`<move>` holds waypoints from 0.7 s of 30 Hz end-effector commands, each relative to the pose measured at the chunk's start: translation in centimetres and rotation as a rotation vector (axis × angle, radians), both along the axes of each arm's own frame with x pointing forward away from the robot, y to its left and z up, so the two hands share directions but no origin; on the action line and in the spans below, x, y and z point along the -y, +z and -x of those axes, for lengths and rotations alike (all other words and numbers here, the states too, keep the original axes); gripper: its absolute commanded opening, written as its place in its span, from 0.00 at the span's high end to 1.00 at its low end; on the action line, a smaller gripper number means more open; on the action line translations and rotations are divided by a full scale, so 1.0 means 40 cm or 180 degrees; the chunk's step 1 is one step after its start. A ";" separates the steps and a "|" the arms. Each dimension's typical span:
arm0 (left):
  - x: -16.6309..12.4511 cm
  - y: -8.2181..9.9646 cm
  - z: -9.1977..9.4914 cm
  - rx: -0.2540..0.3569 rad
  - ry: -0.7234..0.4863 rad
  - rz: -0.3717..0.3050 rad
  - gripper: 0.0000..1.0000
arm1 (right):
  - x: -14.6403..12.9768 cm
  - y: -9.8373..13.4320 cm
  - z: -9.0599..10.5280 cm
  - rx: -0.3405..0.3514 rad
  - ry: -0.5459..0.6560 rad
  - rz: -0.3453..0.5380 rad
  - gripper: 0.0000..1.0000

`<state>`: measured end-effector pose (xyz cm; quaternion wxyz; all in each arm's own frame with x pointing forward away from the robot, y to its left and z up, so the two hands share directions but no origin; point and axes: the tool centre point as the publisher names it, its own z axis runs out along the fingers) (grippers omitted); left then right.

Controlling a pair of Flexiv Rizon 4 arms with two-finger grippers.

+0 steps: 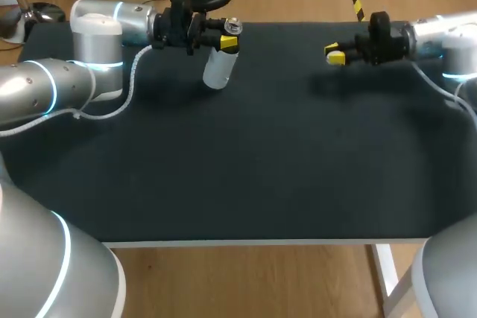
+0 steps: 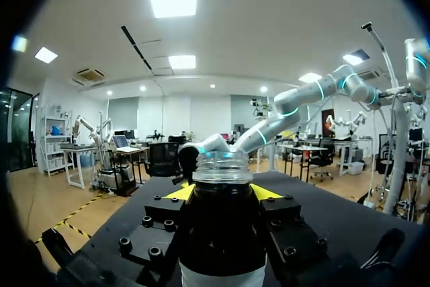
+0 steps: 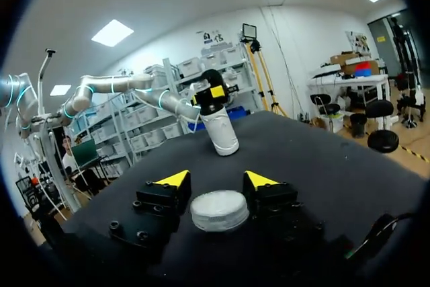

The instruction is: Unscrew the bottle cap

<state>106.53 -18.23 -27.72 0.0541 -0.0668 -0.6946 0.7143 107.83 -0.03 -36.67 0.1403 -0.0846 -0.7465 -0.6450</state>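
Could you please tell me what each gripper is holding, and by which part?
The left gripper clamps the white plastic bottle on its upper body, just below the open threaded neck. The right gripper holds the round white cap by its side wall.

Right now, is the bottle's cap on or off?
Off: the bottle shows a bare threaded mouth, and the right tool holds the white cap.

inspector: support surface?
operator: one table [image 1: 246, 161], dark matte top, a pale strip along its near edge, a white leg [image 1: 385, 269] under the near right corner.
inspector: items resting on it?
operator: the one candidate is the bottle [image 1: 218, 68], tilted, towards the far left, its lower end down at the top. from my views i cannot tell whether it touches or sits just above.
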 end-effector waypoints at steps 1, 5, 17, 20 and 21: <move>0.001 -0.003 -0.006 0.0003 -0.0015 0.0010 1.00 | -0.008 0.005 -0.020 -0.0149 0.0462 -0.0025 0.00; 0.001 -0.003 -0.006 0.0003 -0.0015 0.0010 1.00 | -0.010 0.014 -0.021 -0.0123 0.0390 -0.0026 0.00; -0.020 0.011 0.014 0.0261 -0.0186 0.0507 1.00 | 0.011 0.064 -0.017 -0.0021 0.0226 -0.0019 0.00; -0.026 0.006 0.018 0.0337 -0.0158 0.0554 1.00 | 0.009 0.073 -0.013 -0.0002 0.0241 -0.0005 0.00; -0.028 0.003 0.020 0.0333 -0.0155 0.0590 1.00 | 0.008 0.076 -0.012 0.0004 0.0245 -0.0006 0.00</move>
